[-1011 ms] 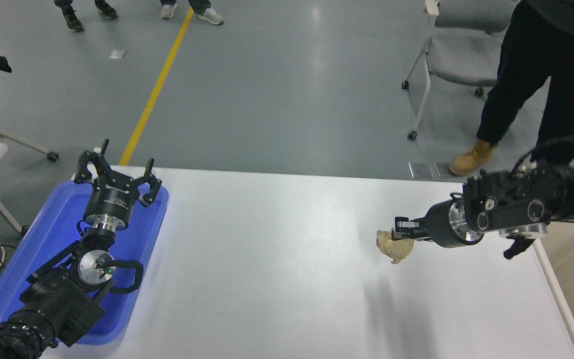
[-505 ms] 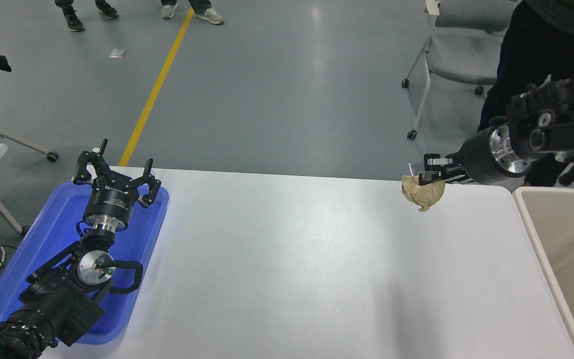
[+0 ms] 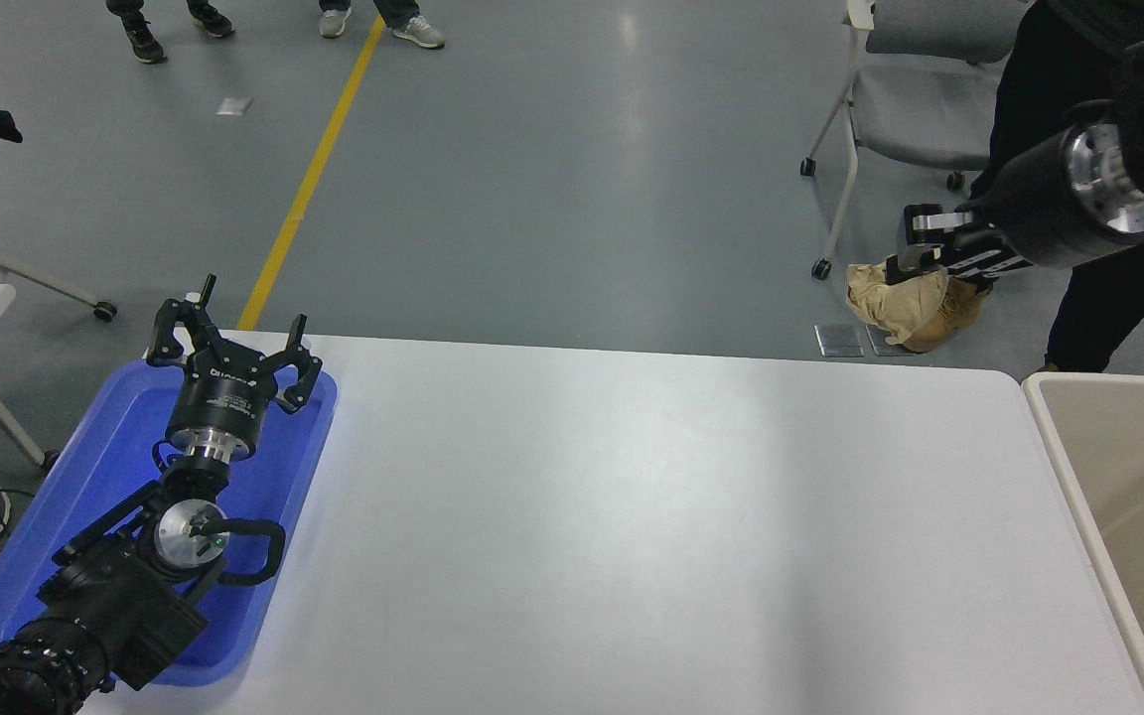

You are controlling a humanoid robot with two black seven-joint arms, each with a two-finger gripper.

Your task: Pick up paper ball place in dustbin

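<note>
The tan-brown paper ball (image 3: 895,301) hangs high in the air past the table's far right edge, pinched by my right gripper (image 3: 915,260), which is shut on its top. The right arm comes in from the upper right edge. The dustbin (image 3: 1054,427), beige inside with a thick off-white rim, stands at the right end of the table, below and to the right of the ball. My left gripper (image 3: 232,343) is parked open over the blue tray at the lower left.
A shallow blue tray (image 3: 85,477) lies at the table's left end under the left arm. A person in dark trousers (image 3: 1078,298) stands just behind the held ball, and a wheeled grey chair (image 3: 905,119) is on the floor beyond. The white table (image 3: 582,526) fills the middle.
My right arm has lifted the paper ball from just above the table up and to the right, toward the far right corner. More of the dustbin has come into view as the arm rose. The left arm stayed still.
</note>
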